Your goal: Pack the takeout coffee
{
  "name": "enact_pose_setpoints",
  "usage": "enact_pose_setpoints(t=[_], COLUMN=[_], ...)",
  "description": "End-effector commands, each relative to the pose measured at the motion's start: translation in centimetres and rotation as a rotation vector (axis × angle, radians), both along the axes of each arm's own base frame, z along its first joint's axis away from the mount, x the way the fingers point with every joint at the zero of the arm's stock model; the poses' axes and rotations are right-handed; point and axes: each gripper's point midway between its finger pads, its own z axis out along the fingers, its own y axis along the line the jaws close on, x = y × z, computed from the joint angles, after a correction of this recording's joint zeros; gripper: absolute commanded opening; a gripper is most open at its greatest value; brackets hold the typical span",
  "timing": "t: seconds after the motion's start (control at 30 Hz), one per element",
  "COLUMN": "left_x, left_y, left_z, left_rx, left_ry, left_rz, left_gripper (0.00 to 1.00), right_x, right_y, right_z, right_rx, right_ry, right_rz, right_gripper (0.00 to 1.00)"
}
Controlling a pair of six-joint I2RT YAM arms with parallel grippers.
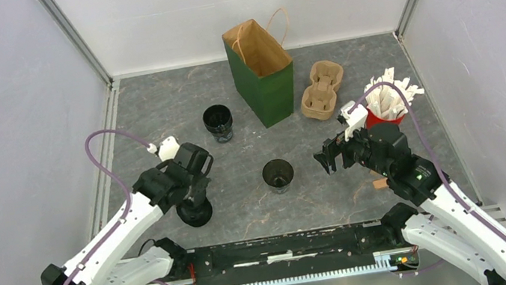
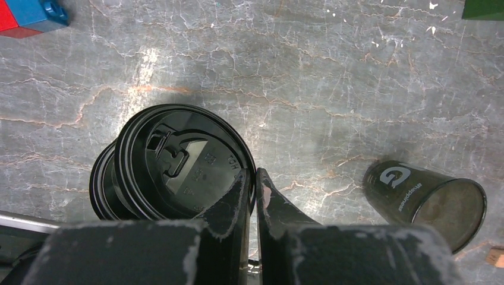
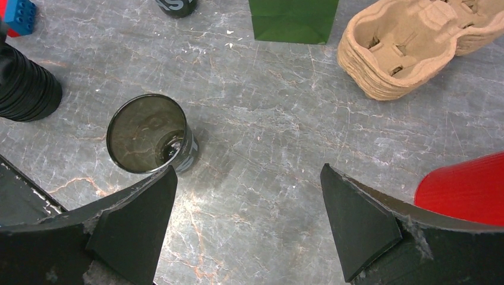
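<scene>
Left pincer (image 2: 254,176) down, pinching lid (image 2: 178,160) rim; right pincer (image 3: 248,169) agape

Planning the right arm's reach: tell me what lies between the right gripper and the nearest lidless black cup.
Nothing: bare grey tabletop separates the right gripper from the lidless black cup. The top view shows it; the right wrist view agrees.

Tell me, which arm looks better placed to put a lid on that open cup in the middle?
Left, probably. The left jaws are closed on the rim of the top lid of the stack. The right jaws stand wide open and empty near the open cup.
</scene>
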Motion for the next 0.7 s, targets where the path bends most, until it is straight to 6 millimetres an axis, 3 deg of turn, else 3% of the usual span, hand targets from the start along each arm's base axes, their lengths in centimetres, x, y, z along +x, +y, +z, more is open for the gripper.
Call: enact_pose_setpoints(t=[0.0, 0.1, 0.4, 0.5, 0.67], left_x=[0.3, 0.2, 0.5, 0.2, -0.6], left_y=[0.5, 0.0, -2.9, -4.2, -8.5], left_z=[2.0, 3.1, 9.4, 10.6, 13.2], left_rx=[0.031, -0.005, -0.249, -0.319, -0.505], left_ry=[-0.032, -0.055, -0.265, -0.299, -0.374], left_rz=[-0.032, -0.061, -0.168, -0.221, -0.43], left_gripper=[0.12, 0.11, 0.12, 0.12, 0.13], right_x=[0.2, 0.2, 0.9, 0.9, -0.6], right_y=[0.3, 0.8, 3.8, 5.2, 7.1], right_z=[0.3, 0.8, 3.6, 4.7, 7.2], right_rx=[0.018, 0.042, 0.191, 0.244, 0.399], right_ry=[-0.017, -0.038, -0.163, -0.211, -0.345], right_rz=[0.006, 0.026, 0.134, 0.198, 0.336], right_gripper=[0.98, 0.98, 0.98, 0.98, 0.98])
